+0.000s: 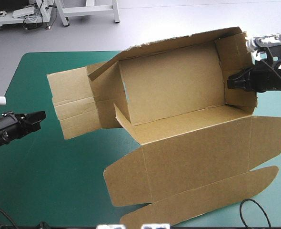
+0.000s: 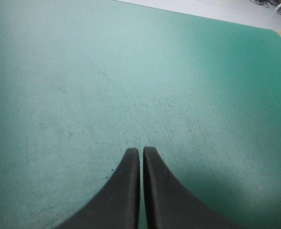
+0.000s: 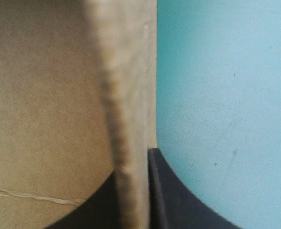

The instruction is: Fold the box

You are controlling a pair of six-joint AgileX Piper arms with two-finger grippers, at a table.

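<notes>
Currently: left gripper point(image 1: 38, 117) sits at 9 o'clock of the box point(image 1: 171, 88), fingers together and empty, over bare teal-green tabletop point(image 1: 40, 191). Box is mid-tabletop with its long walls raised, the 9 o'clock end flaps point(image 1: 71, 102) lying outward and the lid point(image 1: 197, 152) flat toward 6 o'clock. Right gripper point(image 1: 232, 81) is clamped on the 3 o'clock end wall point(image 1: 235, 57), board pinched between its fingers. Judged step: holding that end upright. Next move probably calls for the left gripper to lift and tuck the 9 o'clock flaps.

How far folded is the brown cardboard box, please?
Partly folded: the brown cardboard box has walls raised into an open tray, its lid flat on the teal-green cover; the right hand is shut on its end wall.
</notes>
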